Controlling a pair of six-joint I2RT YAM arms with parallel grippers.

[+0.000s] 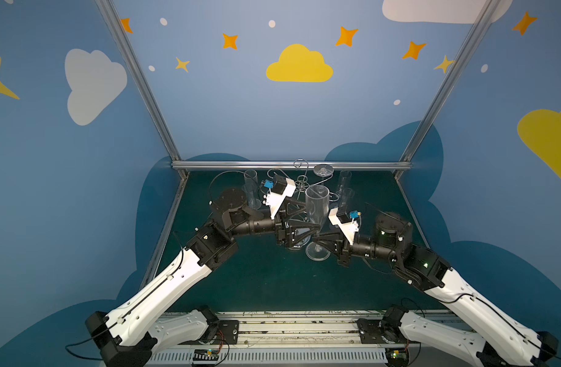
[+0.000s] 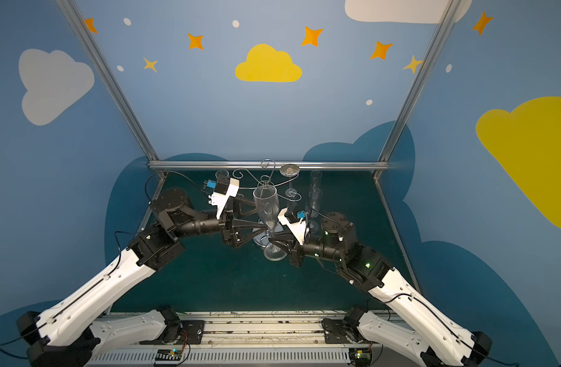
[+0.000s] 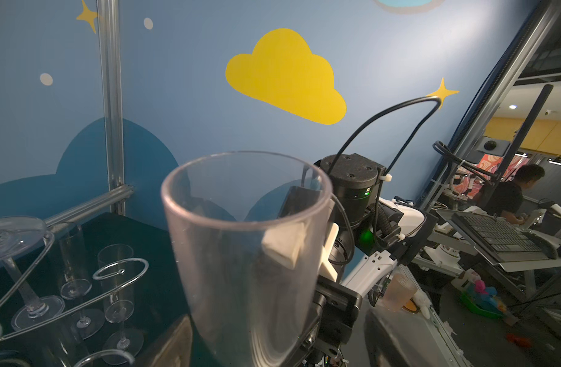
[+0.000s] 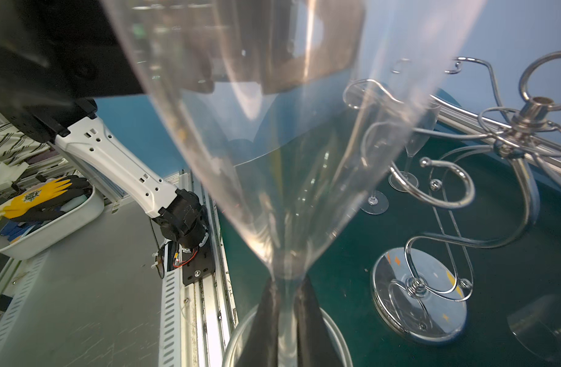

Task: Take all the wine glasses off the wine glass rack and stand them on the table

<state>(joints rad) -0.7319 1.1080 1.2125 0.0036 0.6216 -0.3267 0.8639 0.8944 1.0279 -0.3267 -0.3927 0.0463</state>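
While the wine glass (image 1: 317, 203) stands upright in both top views, rim up and foot down, the right end effector (image 1: 318, 237) is pressed together on its stem, high up, just below the bowl. So the glass rises straight up out of that end effector, long axis vertical. The left end effector (image 1: 311, 215) sits level with the bowl, fingers spread, the bowl just ahead of its tips. Touching or not, I cannot tell. Beyond both end effectors stands the wine glass rack (image 1: 301, 183), with another glass (image 1: 323, 170) hanging foot-up from one arm.

Over to the left wrist view: the bowl fills the frame, dead ahead of the left end effector and very close. Its own fingers barely show here. Spare flutes (image 3: 117, 286) stand past it on the tabletop (image 3: 152, 248).

Now the right wrist view, and here's the grip: black fingers (image 4: 263, 317) clamp the stem from both sides, the foot flares beneath them and the bowl towers above. The rack's mirror base sits off to one side, apart from the glass.

By my reading the glass is clear of the rack, and the right arm owns it. What's left is for the left arm to take it and set it down, foot flat onto the tabletop. Whether the foot already rests there, I cannot tell.
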